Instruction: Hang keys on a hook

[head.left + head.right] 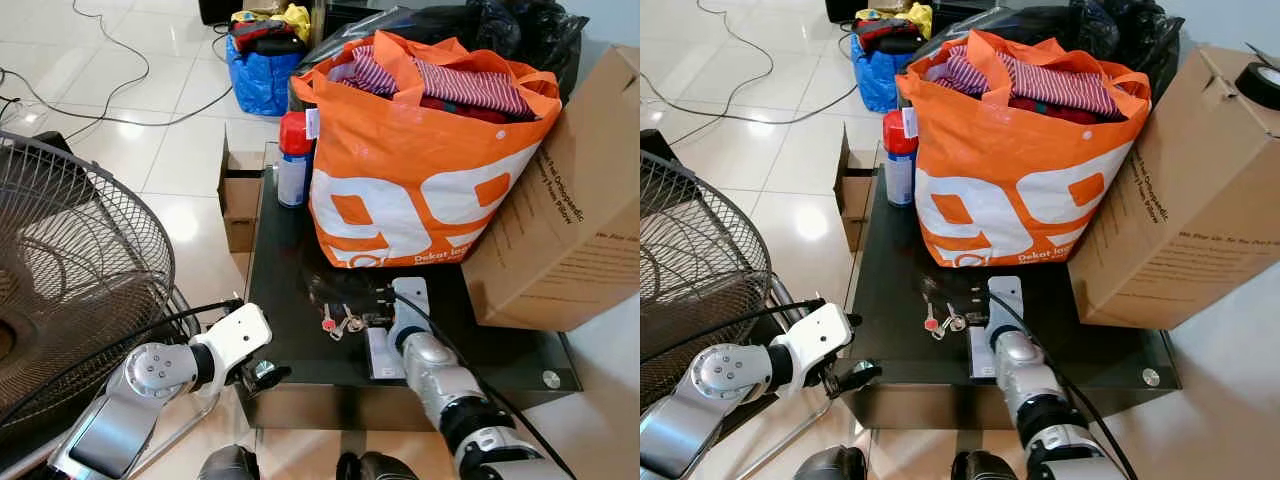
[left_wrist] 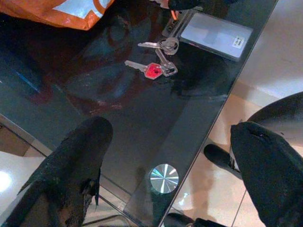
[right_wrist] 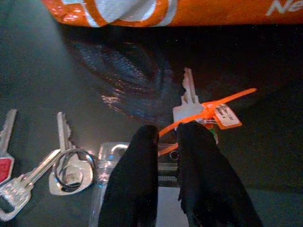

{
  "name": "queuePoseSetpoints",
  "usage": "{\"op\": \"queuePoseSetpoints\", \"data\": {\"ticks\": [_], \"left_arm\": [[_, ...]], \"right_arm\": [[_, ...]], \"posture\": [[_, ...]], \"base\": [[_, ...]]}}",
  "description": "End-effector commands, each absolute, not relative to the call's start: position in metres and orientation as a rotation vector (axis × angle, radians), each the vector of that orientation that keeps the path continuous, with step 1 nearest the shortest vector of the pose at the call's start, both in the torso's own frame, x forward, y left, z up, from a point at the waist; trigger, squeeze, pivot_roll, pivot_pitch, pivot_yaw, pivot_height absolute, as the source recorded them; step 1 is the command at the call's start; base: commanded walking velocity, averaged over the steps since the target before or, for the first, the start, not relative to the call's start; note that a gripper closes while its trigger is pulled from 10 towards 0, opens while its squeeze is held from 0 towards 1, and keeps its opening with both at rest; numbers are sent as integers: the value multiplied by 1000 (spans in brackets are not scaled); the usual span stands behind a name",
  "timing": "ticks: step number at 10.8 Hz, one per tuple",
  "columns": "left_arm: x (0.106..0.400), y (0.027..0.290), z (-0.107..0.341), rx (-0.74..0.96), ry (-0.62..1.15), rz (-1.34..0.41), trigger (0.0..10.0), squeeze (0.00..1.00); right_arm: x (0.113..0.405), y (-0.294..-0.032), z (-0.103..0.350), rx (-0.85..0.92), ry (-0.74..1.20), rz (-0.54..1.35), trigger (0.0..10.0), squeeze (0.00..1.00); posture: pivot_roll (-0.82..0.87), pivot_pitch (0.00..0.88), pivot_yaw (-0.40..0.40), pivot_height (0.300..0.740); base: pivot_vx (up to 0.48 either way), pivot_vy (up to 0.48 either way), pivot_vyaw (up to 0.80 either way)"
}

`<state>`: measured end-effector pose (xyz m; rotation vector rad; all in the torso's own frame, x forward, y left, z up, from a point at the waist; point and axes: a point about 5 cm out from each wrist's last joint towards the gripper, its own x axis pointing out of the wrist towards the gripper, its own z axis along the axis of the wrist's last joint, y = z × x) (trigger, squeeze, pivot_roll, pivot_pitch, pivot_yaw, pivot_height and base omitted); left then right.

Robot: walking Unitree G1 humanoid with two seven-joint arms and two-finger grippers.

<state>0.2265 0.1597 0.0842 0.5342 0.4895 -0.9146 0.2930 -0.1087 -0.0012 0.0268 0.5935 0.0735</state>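
On the glass table (image 1: 300, 350), right tool (image 3: 165, 137) pinches keys (image 3: 189, 106) (orange-tagged).

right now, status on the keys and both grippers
Right gripper down on the glass table, fingers pinching the orange tag of a key. Left gripper open, off the table's corner. Keys flat on the glass. Orange bag close behind them.
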Motion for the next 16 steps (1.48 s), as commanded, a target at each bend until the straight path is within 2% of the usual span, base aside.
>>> {"op": "queuePoseSetpoints", "data": {"ticks": [1, 3, 4, 5, 6, 7, 10, 13, 14, 15, 16], "left_arm": [[226, 157, 84, 543, 487, -930, 10000, 0], [225, 157, 84, 545, 488, -933, 10000, 0], [225, 158, 84, 545, 489, -933, 10000, 0], [224, 158, 84, 544, 490, -932, 10000, 0], [223, 159, 86, 545, 492, -931, 10000, 0], [220, 162, 87, 549, 498, -931, 10000, 0], [211, 172, 91, 563, 529, -930, 10000, 0], [207, 172, 92, 560, 537, -926, 10000, 0], [207, 171, 92, 557, 536, -924, 10000, 0], [207, 171, 92, 554, 535, -921, 10000, 0], [208, 170, 91, 552, 534, -919, 10000, 0]], "right_arm": [[292, -111, -4, 25, 622, 40, 10000, 1000], [291, -104, -5, 79, 649, -36, 10000, 1000], [291, -95, -5, 177, 662, -65, 10000, 1000], [292, -90, -4, 170, 662, -105, 10000, 1000], [292, -93, -3, 78, 655, -198, 10000, 1000], [290, -89, -6, 88, 712, -243, 10000, 0], [295, -66, 2, 259, 683, -199, 10000, 0], [296, -65, 3, 256, 658, -185, 10000, 0], [296, -66, 3, 258, 653, -175, 4471, 0], [294, -68, 0, 240, 653, -149, 0, 0], [290, -69, -5, 201, 666, -68, 0, 0]], "posture": [[75, 114, -79, 740], [76, 117, -80, 740], [77, 121, -82, 740], [78, 125, -83, 740], [95, 140, -83, 740], [107, 151, -82, 740], [139, 182, -75, 740], [143, 182, -81, 740], [140, 181, -83, 740], [137, 177, -85, 740], [133, 173, -88, 740]], "base": [[0, 0, 0], [0, 0, 0], [0, 0, 0], [0, 0, 0], [0, 0, 0], [0, 0, 0], [0, 0, 0], [0, 0, 0], [0, 0, 0], [0, 0, 0], [0, 0, 0]]}}
